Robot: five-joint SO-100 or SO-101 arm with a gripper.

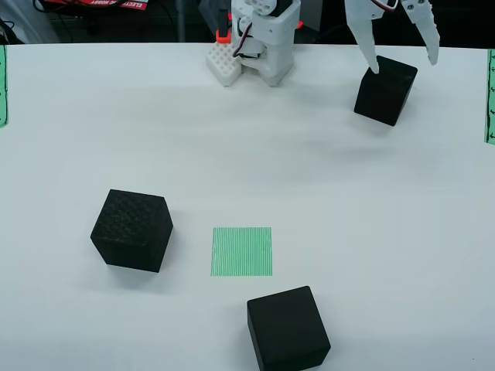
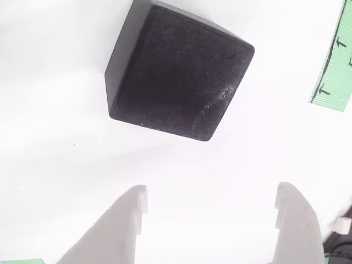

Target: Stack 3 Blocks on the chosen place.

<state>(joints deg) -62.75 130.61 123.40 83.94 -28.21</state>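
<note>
Three black blocks lie apart on the white table. One block (image 1: pixel 385 90) sits at the far right, and my white gripper (image 1: pixel 404 63) hangs open just above it, fingers spread to either side of its far top edge. The wrist view has this same block (image 2: pixel 173 74) ahead of my open gripper (image 2: pixel 212 201), nothing between the fingers. A dotted, textured block (image 1: pixel 131 229) rests at the left. Another block (image 1: pixel 288 328) lies at the near edge. Between them is the chosen place (image 1: pixel 242 251), a bare green striped square.
The arm's white base (image 1: pixel 259 39) stands at the far middle of the table. Narrow green strips with black marks run along the left edge (image 1: pixel 2 85) and right edge (image 1: pixel 489 97); the right one appears in the wrist view (image 2: pixel 335 66).
</note>
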